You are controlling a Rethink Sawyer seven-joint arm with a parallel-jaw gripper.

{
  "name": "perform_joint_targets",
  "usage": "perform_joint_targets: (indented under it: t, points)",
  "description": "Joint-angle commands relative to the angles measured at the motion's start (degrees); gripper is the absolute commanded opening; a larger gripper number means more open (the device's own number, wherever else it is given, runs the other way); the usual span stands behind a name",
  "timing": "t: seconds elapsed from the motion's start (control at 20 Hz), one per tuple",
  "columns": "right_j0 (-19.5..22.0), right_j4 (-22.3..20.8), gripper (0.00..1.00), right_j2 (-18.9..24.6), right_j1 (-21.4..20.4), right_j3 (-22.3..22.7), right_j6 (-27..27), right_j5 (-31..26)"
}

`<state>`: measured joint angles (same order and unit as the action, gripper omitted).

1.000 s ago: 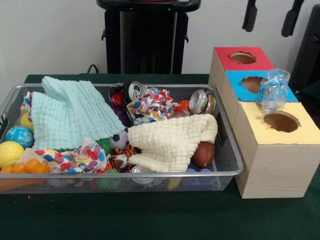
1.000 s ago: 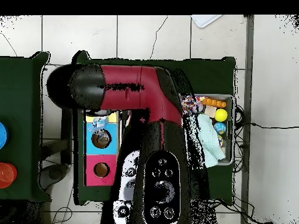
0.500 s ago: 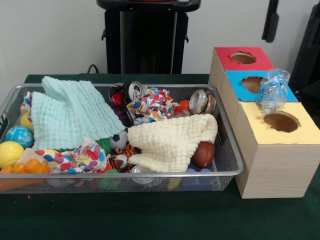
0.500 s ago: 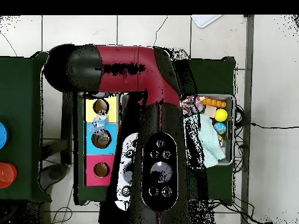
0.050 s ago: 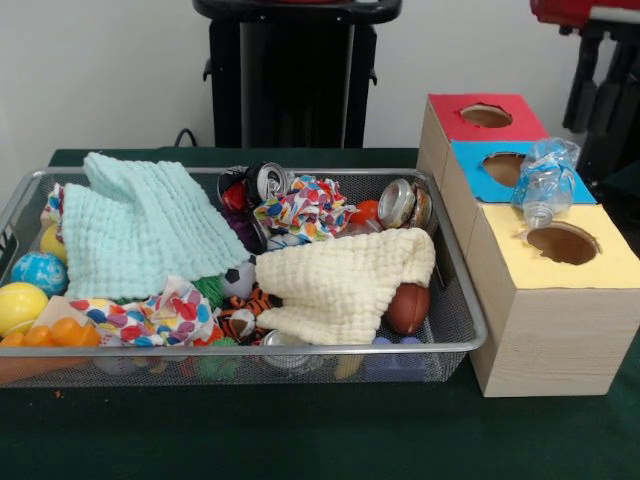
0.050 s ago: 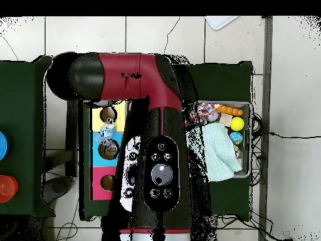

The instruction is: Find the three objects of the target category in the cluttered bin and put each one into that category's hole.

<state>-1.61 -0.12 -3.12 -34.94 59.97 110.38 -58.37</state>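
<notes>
A crushed clear plastic bottle (image 5: 545,180) lies on top of the wooden box, neck down at the rim of the yellow hole (image 5: 563,242); the overhead view shows the bottle (image 6: 108,131) too. The blue hole (image 5: 503,167) and the red hole (image 5: 486,115) lie behind it. The wire bin (image 5: 462,300) holds two metal cans (image 5: 270,181) (image 5: 403,203), cloths and balls. My gripper (image 5: 597,75) hangs dark at the top right, behind the box and apart from the bottle. Seen from overhead, the arm (image 6: 160,157) hides it.
In the bin lie a mint cloth (image 5: 140,225), a cream cloth (image 5: 345,280), two dotted cloths (image 5: 310,205) (image 5: 150,320), a yellow ball (image 5: 20,305), a blue ball (image 5: 40,272) and a brown football (image 5: 408,308). A black stand (image 5: 290,70) rises behind.
In the front view the gripper has moved right along the top edge, from over the red hole to the top right corner. The bottle and the bin's contents have not moved.
</notes>
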Motion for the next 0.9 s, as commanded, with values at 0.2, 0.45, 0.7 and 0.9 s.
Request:
perform_joint_targets:
  t: [0.2, 0.45, 0.7, 0.9]
  points:
    - [-2.6, 3.5, 0.0, 0.9, 5.1, 10.6, 17.5, 6.5]
    - [-4.1, 4.3, 0.0, -0.4, 5.8, 12.2, 17.7, 9.6]
    - [-4.3, 4.3, 0.0, -1.0, 9.0, 12.8, 16.9, 14.3]
    - [-5.0, 4.9, 0.0, -2.0, 9.9, 12.6, 17.0, 12.4]
